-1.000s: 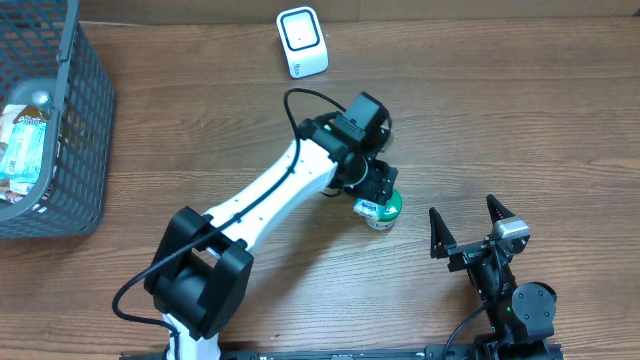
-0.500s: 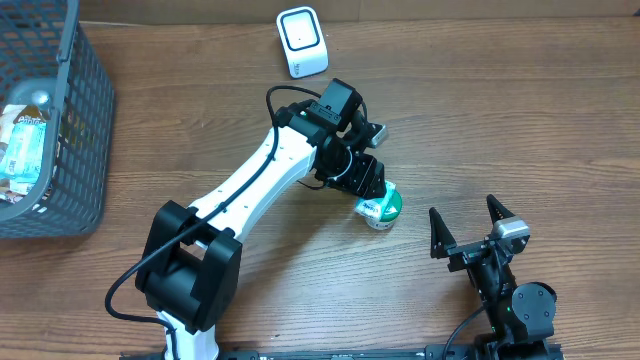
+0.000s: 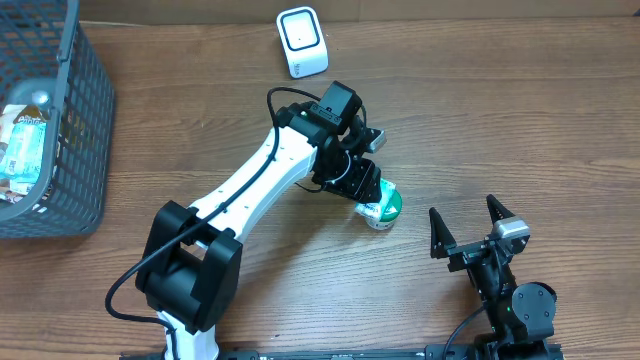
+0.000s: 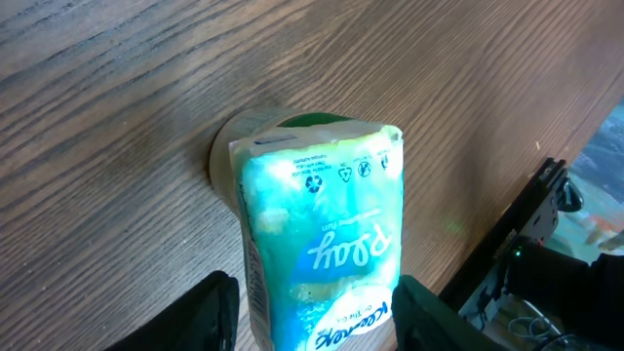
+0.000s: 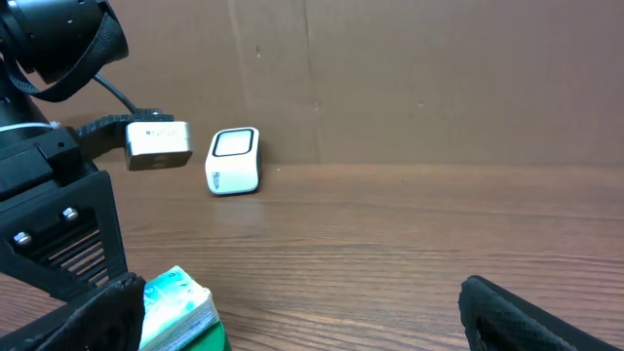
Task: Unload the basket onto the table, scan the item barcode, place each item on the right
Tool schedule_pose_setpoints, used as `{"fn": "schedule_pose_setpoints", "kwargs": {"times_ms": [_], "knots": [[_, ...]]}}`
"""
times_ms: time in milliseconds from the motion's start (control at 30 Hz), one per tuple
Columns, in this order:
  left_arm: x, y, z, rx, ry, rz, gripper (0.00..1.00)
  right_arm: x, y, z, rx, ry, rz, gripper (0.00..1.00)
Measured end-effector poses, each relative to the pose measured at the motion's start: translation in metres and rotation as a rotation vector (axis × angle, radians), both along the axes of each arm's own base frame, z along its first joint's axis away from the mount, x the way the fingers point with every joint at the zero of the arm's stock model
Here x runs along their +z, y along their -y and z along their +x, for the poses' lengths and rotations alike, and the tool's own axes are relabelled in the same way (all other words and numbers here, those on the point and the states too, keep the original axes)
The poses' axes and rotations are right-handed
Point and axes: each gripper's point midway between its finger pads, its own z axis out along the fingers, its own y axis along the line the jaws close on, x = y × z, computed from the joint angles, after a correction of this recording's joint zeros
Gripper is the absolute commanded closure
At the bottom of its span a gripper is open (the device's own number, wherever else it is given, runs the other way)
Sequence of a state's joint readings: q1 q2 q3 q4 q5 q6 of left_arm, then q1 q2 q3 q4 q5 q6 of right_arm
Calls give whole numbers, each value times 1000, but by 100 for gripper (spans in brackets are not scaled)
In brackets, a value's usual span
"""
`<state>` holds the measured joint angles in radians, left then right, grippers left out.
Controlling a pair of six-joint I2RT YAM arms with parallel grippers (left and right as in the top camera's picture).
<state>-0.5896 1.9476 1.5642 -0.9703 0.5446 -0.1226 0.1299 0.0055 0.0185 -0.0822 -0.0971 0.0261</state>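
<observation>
Blocking most of the tissue pack [image 4: 322,224] in the overhead view is the left arm [image 3: 270,180]; only the pack's end + a green round bit [image 3: 393,206] poke out past it. Pack is over a green-lidded tub, well apart from the scanner [image 3: 302,42], on the robot's side of it & a bit to the right.

Left wrist view: big print on the pack reads upside down, small print too blurry to read. Pack's near end is cut off by the frame edge. Which face has the barcode: can't tell. The green bit is the lid of the tub, a sep. thing under the pack.

Basket [image 3: 85,120], far left of the scanner, is cropped by the frame; pkgs inside sit behind mesh, hard to ID.

Left jaws: approx half spread, one finger [image 4: 219,312] each side of the pack, close along its long sides. Finger roots are out of frame. Whether they press the pack or only flank it: can't tell.

Right jaws: spread fully wide, nothing btwn them, farther from the scanner than the pack is. In the right wrist view only the fingers [image 5: 507,312] show, at the bottom corners, w/ the scanner small & far beyond the pack's corner.
</observation>
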Motion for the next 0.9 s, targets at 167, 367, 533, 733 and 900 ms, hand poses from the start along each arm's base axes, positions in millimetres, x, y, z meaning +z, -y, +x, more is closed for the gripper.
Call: {"fn": "schedule_pose_setpoints", "kwargs": {"times_ms": [167,367,533,733,900], "knots": [[-2,3,-3,-12,10,15,50,0,0,0,0,0,0,0],[-3,3,-3,-13,11,22,53,0,0,0,0,0,0,0],[-5,4,-2,-14,13,21,58,0,0,0,0,1,0,0],[-10,2,-4,-12,13,39,74,0,0,0,0,0,0,0],[-12,2,-5,-9,10,43,96,0,0,0,0,0,0,0]]}}
